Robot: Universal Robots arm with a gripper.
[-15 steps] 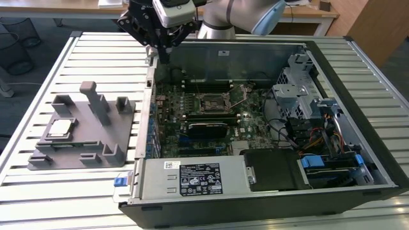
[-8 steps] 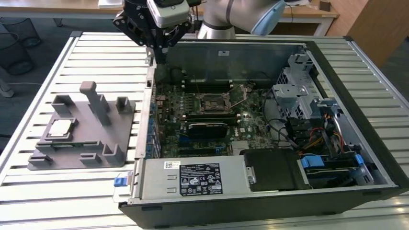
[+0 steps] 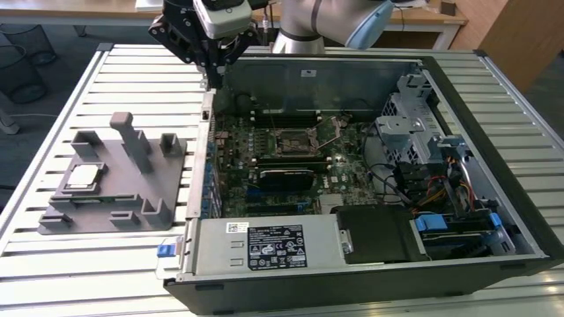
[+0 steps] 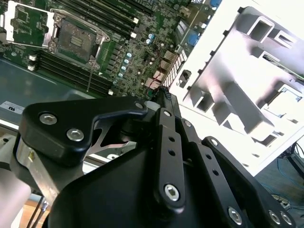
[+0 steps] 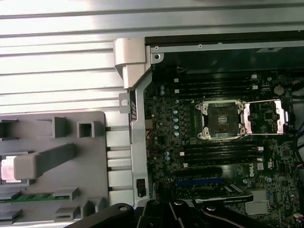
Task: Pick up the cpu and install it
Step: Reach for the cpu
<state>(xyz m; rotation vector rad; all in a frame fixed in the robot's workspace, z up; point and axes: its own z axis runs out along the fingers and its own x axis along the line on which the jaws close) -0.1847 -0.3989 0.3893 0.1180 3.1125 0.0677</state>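
The cpu [image 3: 84,175] lies in the gray holder [image 3: 132,198], not picked up yet. The gripper [image 3: 211,79] hangs closed and empty, up high beside the holder. To grab the chip it likely must open and come straight down.

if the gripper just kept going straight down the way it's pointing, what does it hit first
Probably the computer case's metal side wall, as the gripper hangs just over its rim in the exterior view. Depth is unclear; it might slip past onto the motherboard edge.
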